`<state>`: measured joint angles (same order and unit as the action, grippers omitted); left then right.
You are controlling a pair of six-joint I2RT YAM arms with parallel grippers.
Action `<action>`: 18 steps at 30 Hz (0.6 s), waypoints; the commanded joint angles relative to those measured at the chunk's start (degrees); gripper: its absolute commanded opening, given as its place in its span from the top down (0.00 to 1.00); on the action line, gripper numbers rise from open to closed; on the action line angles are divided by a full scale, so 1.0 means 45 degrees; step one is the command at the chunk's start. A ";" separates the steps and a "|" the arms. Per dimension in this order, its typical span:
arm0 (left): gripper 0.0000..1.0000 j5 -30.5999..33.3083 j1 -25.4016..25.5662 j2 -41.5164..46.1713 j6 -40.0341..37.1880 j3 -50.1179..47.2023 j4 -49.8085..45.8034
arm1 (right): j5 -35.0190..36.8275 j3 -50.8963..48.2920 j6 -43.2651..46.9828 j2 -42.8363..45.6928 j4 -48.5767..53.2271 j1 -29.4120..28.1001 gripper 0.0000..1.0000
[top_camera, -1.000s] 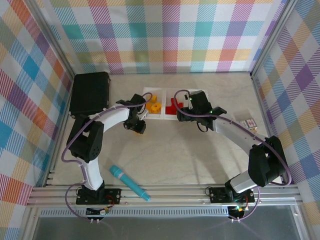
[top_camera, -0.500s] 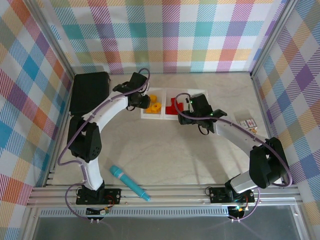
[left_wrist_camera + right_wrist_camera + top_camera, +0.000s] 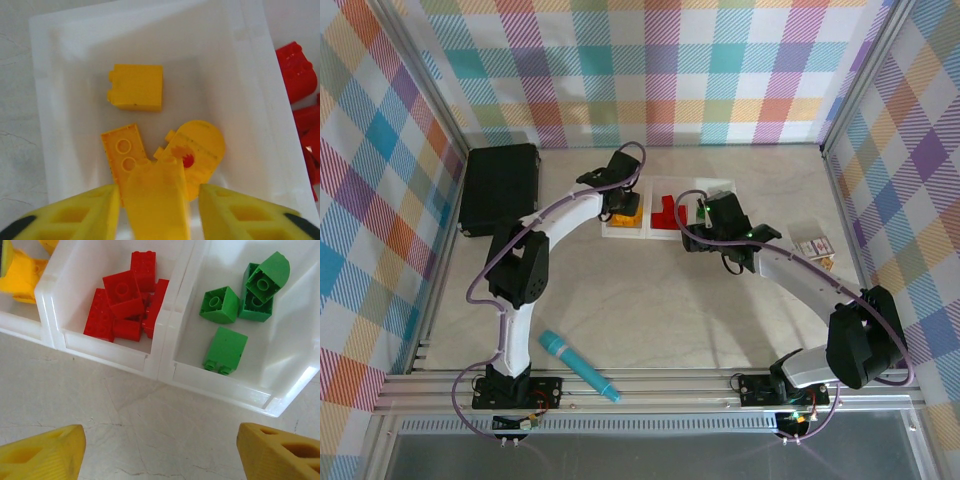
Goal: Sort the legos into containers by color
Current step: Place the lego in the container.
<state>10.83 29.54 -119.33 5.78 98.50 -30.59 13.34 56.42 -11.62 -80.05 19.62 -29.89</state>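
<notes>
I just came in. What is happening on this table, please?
Two robot arms are sorting legos by color into a three-part tray. The left hand hangs over the yellow compartment with a yellow lego between its open fingers, apparently dropping it in. The right hand is open and empty, above the table in front of the tray. Red legos and green legos lie in separate compartments.

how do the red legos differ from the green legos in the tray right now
In the tray, the red legos form one tight, overlapping heap in the middle compartment. The green legos are fewer, four in all, and sit looser in the end compartment, one lying apart. Both groups are unmixed, each colour in its own compartment.
</notes>
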 commanded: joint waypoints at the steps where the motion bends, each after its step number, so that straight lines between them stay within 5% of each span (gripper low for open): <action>1: 0.48 0.0829 0.0076 -0.0215 0.0465 0.0157 0.0715 | 0.0206 -0.0154 -0.0006 0.0338 0.0133 0.0070 0.20; 11: 0.33 0.1699 0.0241 0.0388 0.0759 0.0002 0.1466 | 0.0446 -0.0297 0.0123 0.0728 0.0133 0.0094 0.17; 16: 0.27 0.1739 0.0374 0.1830 0.0531 -0.1247 0.2516 | 0.1139 -0.0445 0.0197 0.0950 0.0078 0.0152 0.04; 17: 0.07 0.1787 0.0389 0.2230 0.0532 -0.1635 0.2836 | 0.1279 -0.0478 0.0235 0.0972 0.0055 0.0194 0.02; 18: 0.00 0.1846 0.0382 0.2623 0.0532 -0.1985 0.3099 | 0.1423 -0.0505 0.0266 0.1005 0.0055 0.0233 0.00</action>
<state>17.54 30.83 -114.54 8.10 92.47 -21.71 16.82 55.18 -11.16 -76.73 19.70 -29.56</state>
